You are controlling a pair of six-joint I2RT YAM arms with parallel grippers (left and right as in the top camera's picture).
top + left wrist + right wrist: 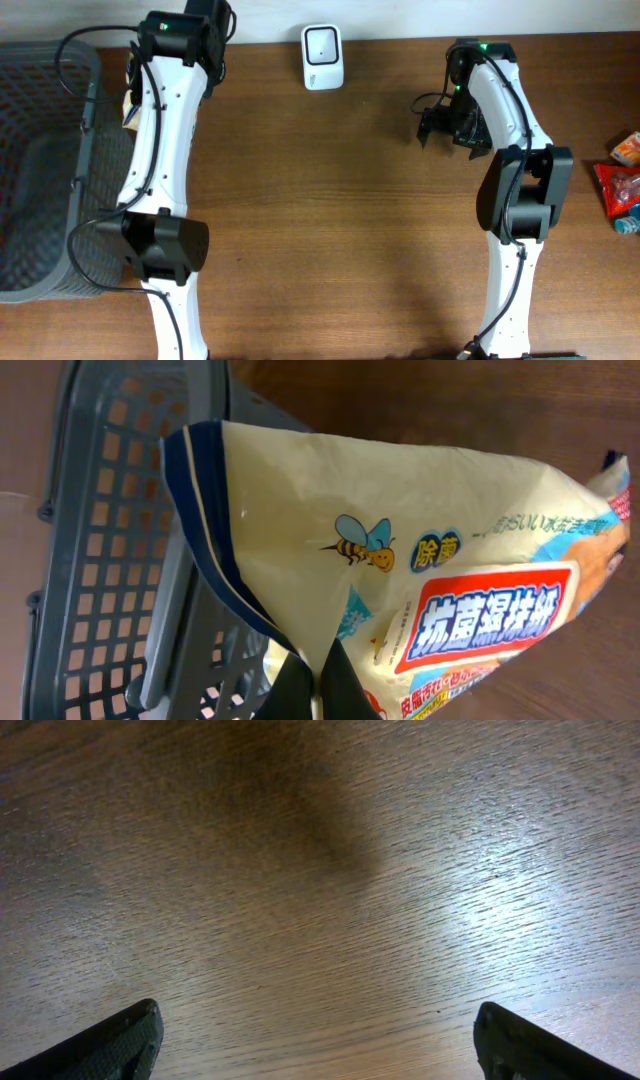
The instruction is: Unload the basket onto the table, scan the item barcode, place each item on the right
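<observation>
The item is a cream pack of wet wipes [420,560] with a bee drawing, a red label and a dark blue edge. It hangs tilted over the table just right of the basket, and no barcode shows on the side facing me. My left gripper [318,678] is shut on the pack's folded edge. From overhead only a sliver of the pack [129,108] peeks out beside the left arm. The white scanner [322,57] stands at the table's back, middle. My right gripper [440,125] is open above bare wood, its fingertips [120,1040] wide apart with nothing between them.
A grey mesh basket [40,150] fills the left edge of the table, and its wall [110,560] sits just beside the held pack. Red and orange snack packets [622,185] lie at the far right edge.
</observation>
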